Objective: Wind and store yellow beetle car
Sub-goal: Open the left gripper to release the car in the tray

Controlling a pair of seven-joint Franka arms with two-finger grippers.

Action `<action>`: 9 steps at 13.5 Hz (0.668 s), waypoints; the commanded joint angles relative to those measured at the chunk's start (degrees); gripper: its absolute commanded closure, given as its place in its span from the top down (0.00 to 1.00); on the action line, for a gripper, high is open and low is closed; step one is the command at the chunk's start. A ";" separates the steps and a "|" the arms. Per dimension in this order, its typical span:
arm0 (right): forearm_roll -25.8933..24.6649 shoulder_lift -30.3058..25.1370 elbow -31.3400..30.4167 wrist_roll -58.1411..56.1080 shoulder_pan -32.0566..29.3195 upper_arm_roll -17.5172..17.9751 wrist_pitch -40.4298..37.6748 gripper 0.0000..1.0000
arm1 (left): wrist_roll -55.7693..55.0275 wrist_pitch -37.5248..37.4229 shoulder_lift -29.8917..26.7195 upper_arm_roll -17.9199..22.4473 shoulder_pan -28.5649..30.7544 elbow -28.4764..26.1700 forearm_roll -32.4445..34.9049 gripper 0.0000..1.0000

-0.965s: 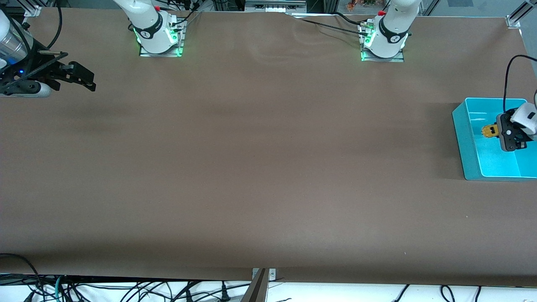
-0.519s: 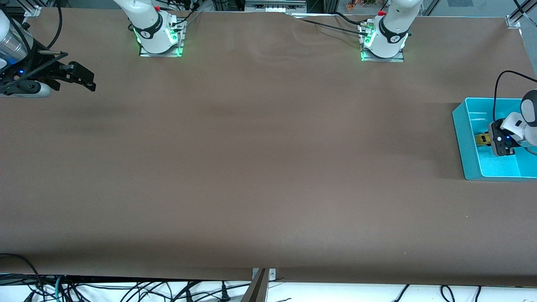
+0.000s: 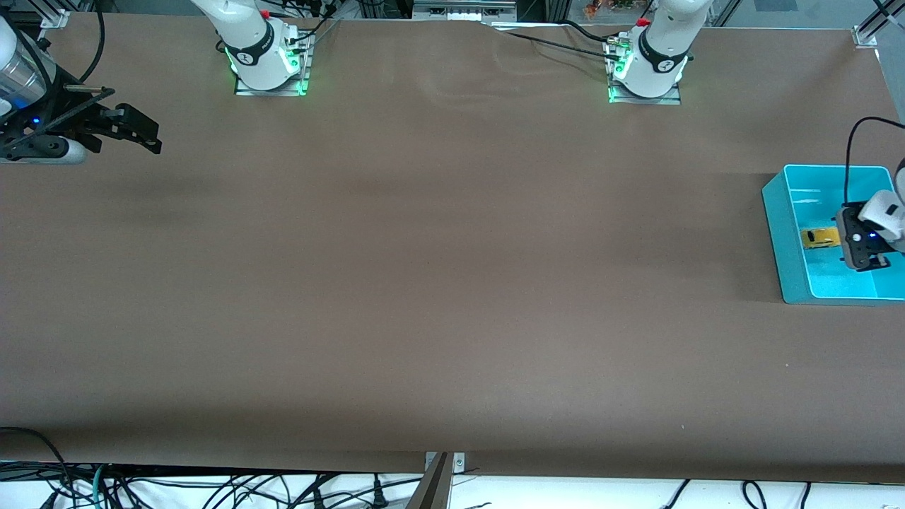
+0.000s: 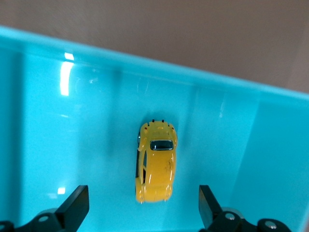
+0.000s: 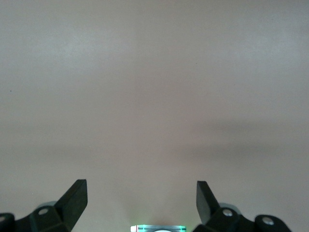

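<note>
Because it lies loose on the floor of the glossy turquoise plastic bin [image 3: 778, 233], wheels down and touching nothing else, the yellow beetle car [image 3: 820, 237], a tiny rounded toy with dark windows, looks already stored. In the left wrist view the car [image 4: 155, 166] sits below and between the left gripper's spread black fingers [image 4: 73, 207], neither of which touches it. The left gripper [image 3: 864, 247] hangs over the bin's inside with its jaws wide apart and nothing in them, the car just beside it on the side toward the table's middle.

Judging by this, the storing step seems finished; whether the toy was wound cannot be read from these views. What appears left is only for the left arm to lift clear of the bin.

The right gripper [image 3: 138, 134] waits over the brown table [image 3: 452, 283] at its own arm's end, fingers [image 5: 72, 200] spread and empty, well apart from the bin.
</note>
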 commanded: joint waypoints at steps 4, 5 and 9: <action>0.19 0.52 1.67 0.86 0.16 -0.01 -1.44 1.00 | -11.72 -24.17 -2.01 -7.40 -1.07 15.67 -9.42 1.00; 0.19 0.61 1.67 0.86 0.16 -0.01 -1.44 1.00 | -16.99 -27.43 -2.01 -10.48 -1.42 17.70 -9.33 1.00; 0.19 0.52 1.67 0.86 0.16 -0.01 -1.44 1.00 | -41.50 -36.69 -6.37 -20.09 -4.31 21.42 -10.99 1.00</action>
